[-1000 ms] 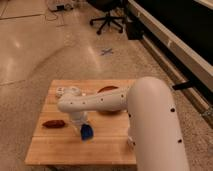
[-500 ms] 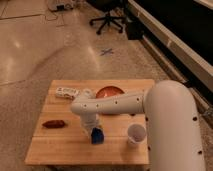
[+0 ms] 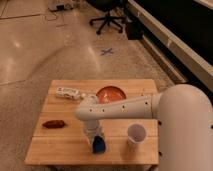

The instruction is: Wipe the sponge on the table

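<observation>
The small blue sponge [image 3: 98,145] lies on the light wooden table [image 3: 55,146] near its front edge, left of the white cup. My gripper [image 3: 94,137] points straight down onto the sponge from above and is wide open and still opening, close above the tabletop. The white arm reaches in from the right across the middle of the table and hides part of the top behind it.
A white cup [image 3: 136,134] stands just right of the sponge. A reddish-brown elongated item [image 3: 53,124] lies at the left. An orange plate [image 3: 110,93] and a black-and-white striped block [image 3: 67,92] sit at the back. An office chair stands on the floor beyond.
The gripper and the sponge have slid together toward the table's front edge and slightly right, closer to the white cup. The other objects have stayed where they were.
</observation>
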Controlling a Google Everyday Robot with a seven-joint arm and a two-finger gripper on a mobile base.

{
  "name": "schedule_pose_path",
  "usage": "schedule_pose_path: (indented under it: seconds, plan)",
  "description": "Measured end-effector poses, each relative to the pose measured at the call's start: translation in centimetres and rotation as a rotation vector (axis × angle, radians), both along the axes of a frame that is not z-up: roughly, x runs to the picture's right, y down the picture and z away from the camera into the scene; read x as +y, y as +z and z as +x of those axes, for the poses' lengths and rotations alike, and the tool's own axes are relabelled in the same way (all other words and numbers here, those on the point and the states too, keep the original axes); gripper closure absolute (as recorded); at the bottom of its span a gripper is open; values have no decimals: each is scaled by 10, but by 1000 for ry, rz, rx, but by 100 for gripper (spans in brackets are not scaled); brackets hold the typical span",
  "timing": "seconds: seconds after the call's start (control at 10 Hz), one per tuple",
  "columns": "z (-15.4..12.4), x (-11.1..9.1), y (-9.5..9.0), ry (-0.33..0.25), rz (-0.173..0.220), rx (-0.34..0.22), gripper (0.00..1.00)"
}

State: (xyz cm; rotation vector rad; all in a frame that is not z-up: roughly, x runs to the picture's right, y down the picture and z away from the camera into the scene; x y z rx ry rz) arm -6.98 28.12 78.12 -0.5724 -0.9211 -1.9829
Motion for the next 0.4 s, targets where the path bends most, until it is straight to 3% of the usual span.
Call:
schedule_pose_path:
  seconds: [0.1,0.4]
  plan:
    - [-13,2,-5,-5,-5,-36,20]
    - [-12,2,-5,-4,-5,-35,20]
